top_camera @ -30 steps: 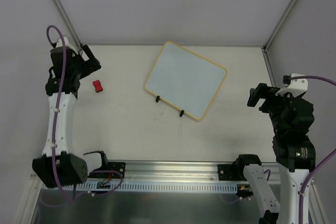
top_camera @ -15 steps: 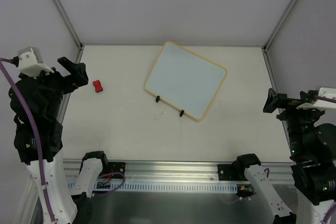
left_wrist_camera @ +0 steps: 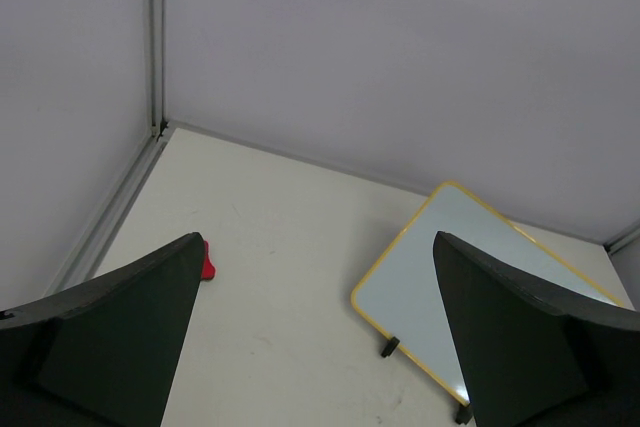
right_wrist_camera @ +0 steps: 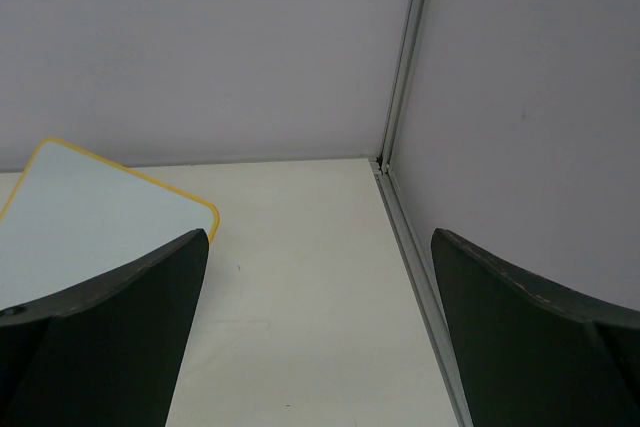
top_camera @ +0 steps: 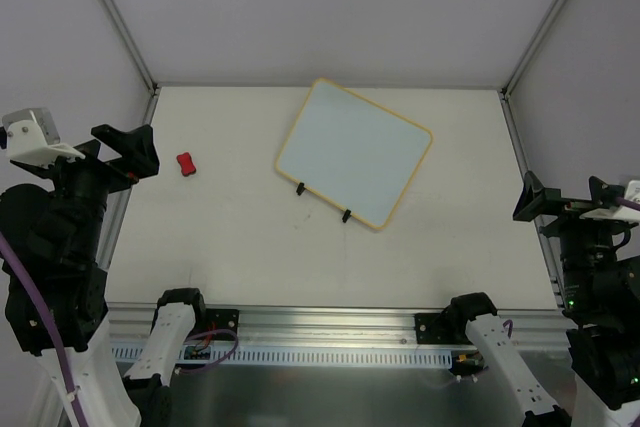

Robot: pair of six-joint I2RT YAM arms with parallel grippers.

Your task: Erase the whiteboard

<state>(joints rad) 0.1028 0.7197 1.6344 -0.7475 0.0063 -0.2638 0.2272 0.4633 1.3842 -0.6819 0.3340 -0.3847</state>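
Note:
The whiteboard (top_camera: 353,152) lies flat and turned at an angle on the far middle of the table. Its pale surface shows no marks, and its two black clips (top_camera: 300,187) are on the near edge. It also shows in the left wrist view (left_wrist_camera: 450,257) and partly in the right wrist view (right_wrist_camera: 80,212). My left gripper (top_camera: 128,152) is open and empty, raised at the table's left edge, far from the board; its jaws (left_wrist_camera: 315,242) stand wide apart. My right gripper (top_camera: 565,197) is open and empty, raised at the right edge (right_wrist_camera: 320,237).
A small red block (top_camera: 185,164) lies on the table left of the board, near my left gripper, and is half hidden behind a finger in the left wrist view (left_wrist_camera: 207,259). Grey walls with metal corner posts (top_camera: 115,17) enclose the table. A metal rail (top_camera: 320,332) runs along the near edge.
Both arms have drawn up and outward. The left gripper moved to the left; the right gripper moved outward to the right. The board has not moved.

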